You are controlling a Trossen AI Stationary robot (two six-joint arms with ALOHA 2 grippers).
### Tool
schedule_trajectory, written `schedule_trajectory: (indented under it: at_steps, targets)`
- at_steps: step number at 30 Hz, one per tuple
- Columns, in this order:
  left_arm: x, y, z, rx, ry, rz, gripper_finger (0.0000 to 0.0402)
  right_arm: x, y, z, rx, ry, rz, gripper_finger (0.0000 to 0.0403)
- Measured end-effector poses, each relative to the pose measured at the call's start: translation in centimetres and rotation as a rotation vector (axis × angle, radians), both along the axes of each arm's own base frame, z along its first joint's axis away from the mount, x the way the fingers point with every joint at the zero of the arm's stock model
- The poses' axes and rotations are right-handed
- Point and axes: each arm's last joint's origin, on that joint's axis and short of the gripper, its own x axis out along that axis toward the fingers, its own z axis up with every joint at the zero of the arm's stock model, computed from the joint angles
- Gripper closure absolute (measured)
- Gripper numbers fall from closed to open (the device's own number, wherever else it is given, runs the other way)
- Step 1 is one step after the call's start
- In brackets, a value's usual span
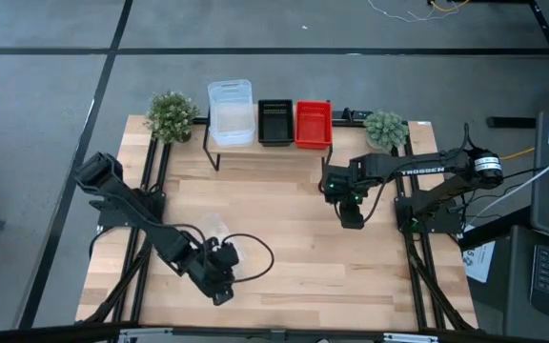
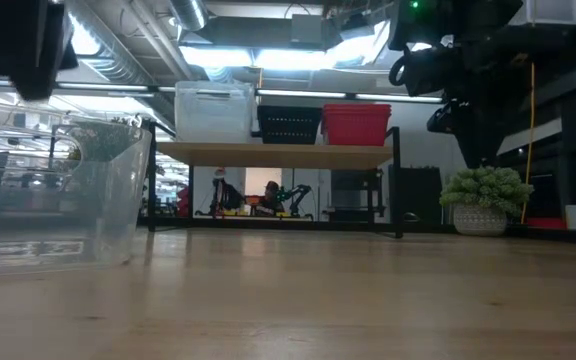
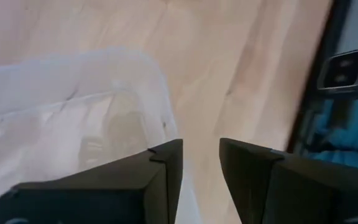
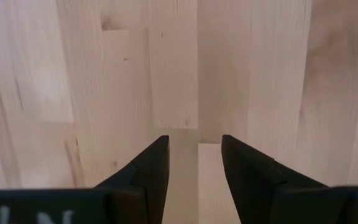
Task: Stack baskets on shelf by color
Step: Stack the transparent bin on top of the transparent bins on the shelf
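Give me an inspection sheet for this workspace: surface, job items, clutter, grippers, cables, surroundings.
Surface: wooden table, mostly bare.
Job's things: shelf at the far edge carries a clear stack, black stack and red stack; one clear basket sits on the table near the left gripper.
Clutter: two plants flank the shelf.
Grippers: left gripper open beside the clear basket's rim; right gripper open over bare wood.
Cables: a black cable loops by the left gripper.
Surroundings: grey floor; lit room behind the shelf.
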Motion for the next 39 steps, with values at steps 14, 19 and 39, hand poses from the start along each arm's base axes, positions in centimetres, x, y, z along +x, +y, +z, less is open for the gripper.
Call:
schedule_trajectory:
  at_steps: [14,19,39]
  targets:
    - [0.5,0.5,-2.3,0.064,0.117,0.012,0.0305,0.1,0.0,0.0,-0.001,-0.013,0.001,0.0257]
    - [0.9,0.1,-3.8,0.094,0.156,0.001,0.0305,0.1,0.0,0.0,-0.001,-0.014,0.001,0.0257]
    - [2.3,-2.2,2.7,0.245,0.09,-0.289,0.0401,0.1,0.0,0.0,-0.001,-0.014,0.004,0.0257]
